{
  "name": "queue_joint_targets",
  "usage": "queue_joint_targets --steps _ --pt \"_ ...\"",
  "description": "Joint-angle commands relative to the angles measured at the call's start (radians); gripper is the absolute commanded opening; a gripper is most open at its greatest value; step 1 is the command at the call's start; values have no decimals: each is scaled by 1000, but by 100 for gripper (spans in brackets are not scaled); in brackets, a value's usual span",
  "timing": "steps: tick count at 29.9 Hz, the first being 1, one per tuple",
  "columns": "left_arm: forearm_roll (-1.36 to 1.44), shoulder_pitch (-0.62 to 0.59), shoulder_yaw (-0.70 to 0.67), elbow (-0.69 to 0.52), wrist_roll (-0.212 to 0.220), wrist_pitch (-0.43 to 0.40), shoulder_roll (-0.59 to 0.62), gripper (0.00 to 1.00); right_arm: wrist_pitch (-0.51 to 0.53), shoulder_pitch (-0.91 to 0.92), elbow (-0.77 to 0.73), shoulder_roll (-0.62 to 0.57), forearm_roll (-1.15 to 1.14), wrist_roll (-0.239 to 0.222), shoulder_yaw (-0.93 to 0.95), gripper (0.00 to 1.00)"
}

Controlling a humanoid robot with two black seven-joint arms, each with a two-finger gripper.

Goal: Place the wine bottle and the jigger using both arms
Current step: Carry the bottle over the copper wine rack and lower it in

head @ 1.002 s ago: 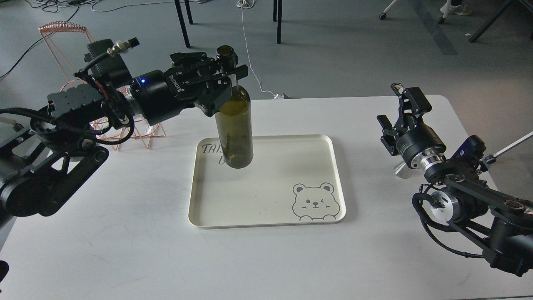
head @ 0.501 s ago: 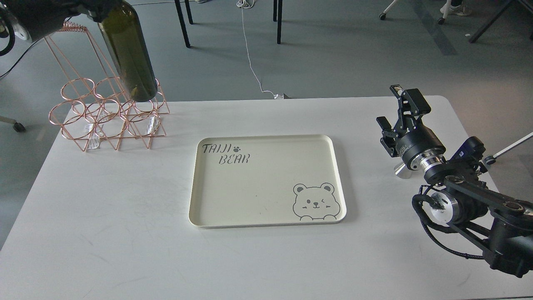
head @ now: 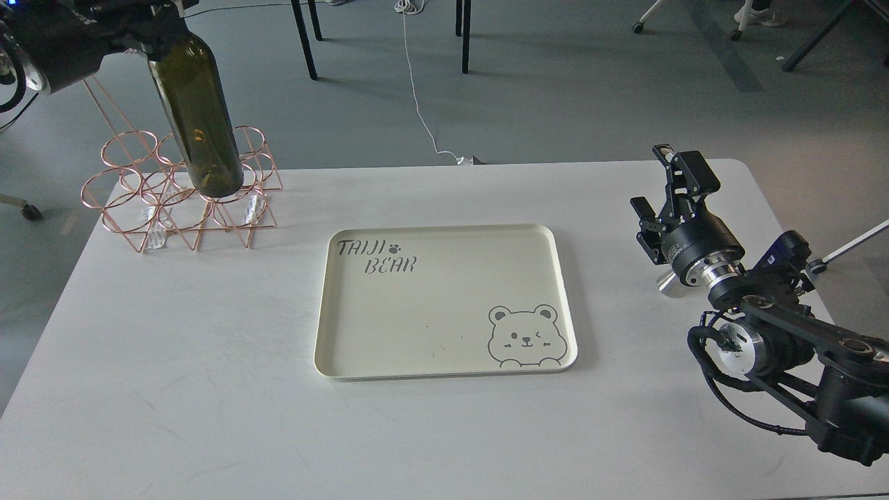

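- Hanging tilted over the table's (head: 208,389) far-left corner, the wine bottle (head: 198,118) is dark olive glass, its neck clamped by the left gripper (head: 149,31).
- Near the right edge, the right gripper (head: 670,191) has its fingers apart, holding nothing.

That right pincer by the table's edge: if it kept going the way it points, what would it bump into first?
The right pincer points up and away, toward the table's far edge. Nothing on the table lies in that line; beyond it is only bare floor, though depth is hard to judge.
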Motion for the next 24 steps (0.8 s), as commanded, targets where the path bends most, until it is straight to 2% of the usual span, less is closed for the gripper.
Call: queue_joint_targets --steps 1,24 --pt "0 0 0 23 0 2 -17 19 0 0 0 0 -1 0 0 99" --pt "0 -1 2 61 0 14 -44 20 -2 -5 0 0 0 0 2 99"
